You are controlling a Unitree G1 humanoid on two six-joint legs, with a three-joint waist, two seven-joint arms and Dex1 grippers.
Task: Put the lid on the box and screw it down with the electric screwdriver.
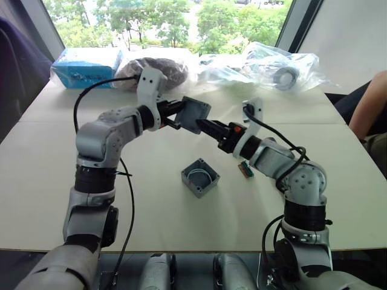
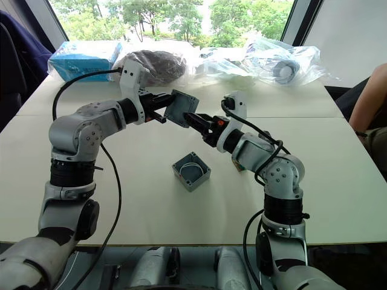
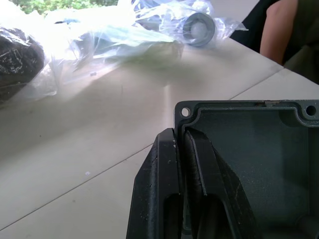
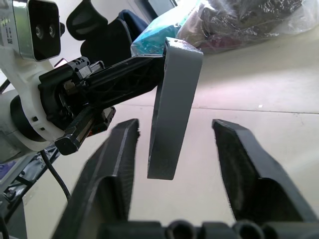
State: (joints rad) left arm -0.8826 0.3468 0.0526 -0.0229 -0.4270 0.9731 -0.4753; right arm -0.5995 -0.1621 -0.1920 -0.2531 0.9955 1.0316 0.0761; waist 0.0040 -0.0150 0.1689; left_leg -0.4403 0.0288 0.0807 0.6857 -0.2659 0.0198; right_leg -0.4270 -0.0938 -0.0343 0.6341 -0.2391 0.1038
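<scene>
Jaws, left: the left gripper (image 1: 179, 112) is clamped on one wall of the shallow square grey plastic lid (image 1: 195, 114), holding it up in the air, tilted on edge.
Jaws, right: the right gripper (image 4: 174, 164) has its fingers spread wide, one on each side of the lid's lower edge, not touching it yet as far as I can tell. Looks like a handover or a re-grip to me.
Table: big pale tabletop (image 1: 151, 211); clear plastic bags (image 1: 266, 63) and a blue packet (image 1: 84, 66) sit along the far edge, between 10 and 1 o'clock from the middle.
Box: the deeper square grey box (image 1: 200, 177) sits open-side up near the table's centre, white loop inside, at about 6 o'clock from the held lid and well below it.
Small stuff: a little green and red piece (image 1: 245, 170) lies at 3 o'clock from the box, just by the right arm.
Progress: early days. Lid isn't on the box, no screws driven, and I can't spot the screwdriver.
</scene>
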